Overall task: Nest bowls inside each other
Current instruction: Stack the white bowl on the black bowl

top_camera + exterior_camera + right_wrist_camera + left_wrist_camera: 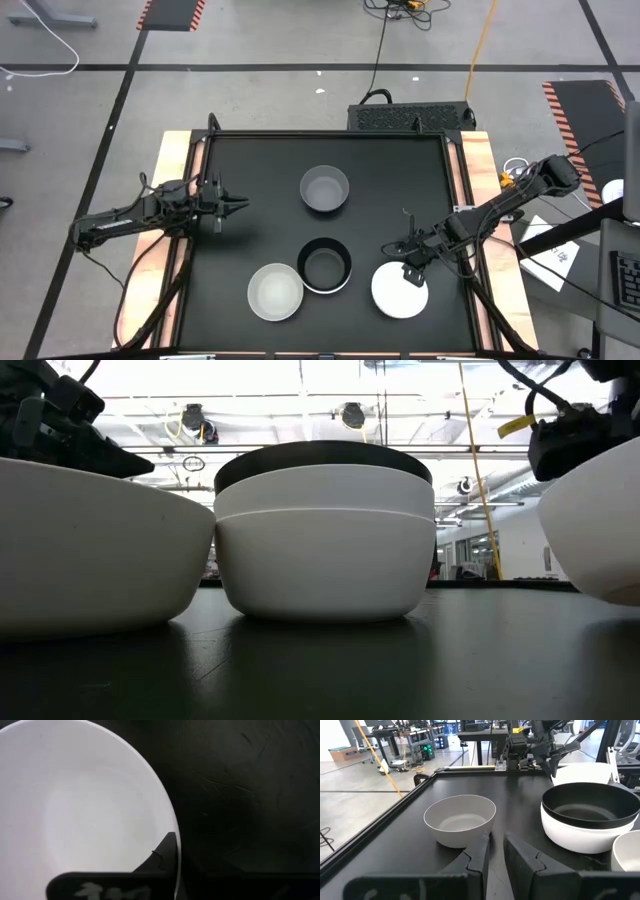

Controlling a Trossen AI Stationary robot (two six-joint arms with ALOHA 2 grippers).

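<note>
White and thin-walled, the bowl (pixel 399 290) you are gripping is just off the table, to the right of the black bowl (pixel 325 262), which is nested in a white one; your right gripper (pixel 411 268) is pinching its rim, jaws clamped tight on that wall. It is probably light, stiff and slippery, so be lifting gently. Your left gripper (pixel 238 204) is waiting well left of the black bowl, jaws narrow and empty.

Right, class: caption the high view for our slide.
Right hand grips a white bowl's rim; black bowl already nested.

One bowl (pixel 325 189) sits behind three in a row: left bowl (pixel 275 292), nested pair (pixel 325 265), right bowl (pixel 399 290).
</note>
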